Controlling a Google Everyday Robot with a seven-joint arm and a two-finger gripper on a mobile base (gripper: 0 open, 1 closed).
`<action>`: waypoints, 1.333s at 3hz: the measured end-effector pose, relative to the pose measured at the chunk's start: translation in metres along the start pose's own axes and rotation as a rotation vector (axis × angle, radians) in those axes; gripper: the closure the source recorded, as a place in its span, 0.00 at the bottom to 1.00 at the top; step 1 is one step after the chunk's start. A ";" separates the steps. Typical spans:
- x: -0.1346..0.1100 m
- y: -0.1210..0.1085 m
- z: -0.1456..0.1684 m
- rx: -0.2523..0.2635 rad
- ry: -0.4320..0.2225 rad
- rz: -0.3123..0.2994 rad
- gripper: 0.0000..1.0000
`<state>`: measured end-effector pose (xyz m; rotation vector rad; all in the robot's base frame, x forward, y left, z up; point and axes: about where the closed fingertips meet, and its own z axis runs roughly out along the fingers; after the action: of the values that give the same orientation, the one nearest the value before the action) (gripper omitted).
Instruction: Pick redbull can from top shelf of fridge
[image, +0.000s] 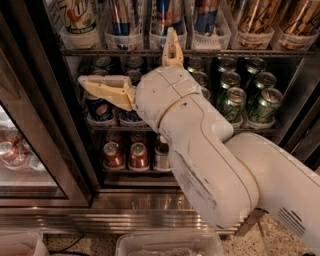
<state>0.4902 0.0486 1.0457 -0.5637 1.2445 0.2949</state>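
Several Redbull cans (167, 12) stand in clear plastic bins on the top shelf (240, 51), a wire rack at the top of the fridge (47, 115); only their lower bodies show. My gripper (127, 55) is open and empty, just below and in front of that rack. One tan finger (171, 47) points up past the edge of the rack, in front of the middle Redbull bin. The other finger (102, 87) points left in front of the Pepsi cans (99, 107) on the middle rack. My white arm hides the middle of the lower racks.
Green cans (232, 102) fill the right of the middle rack. Copper-coloured cans (138, 155) stand on the bottom rack. The glass door (20, 150) hangs open at left. The stainless base (125, 202) runs below. A clear plastic bin (170, 245) sits on the floor.
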 end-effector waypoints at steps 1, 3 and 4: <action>0.009 -0.008 0.012 -0.016 0.022 -0.060 0.00; 0.003 0.002 0.013 -0.050 0.000 -0.107 0.00; -0.001 0.000 0.012 -0.040 -0.030 -0.036 0.00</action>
<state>0.4998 0.0559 1.0490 -0.6136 1.2008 0.2979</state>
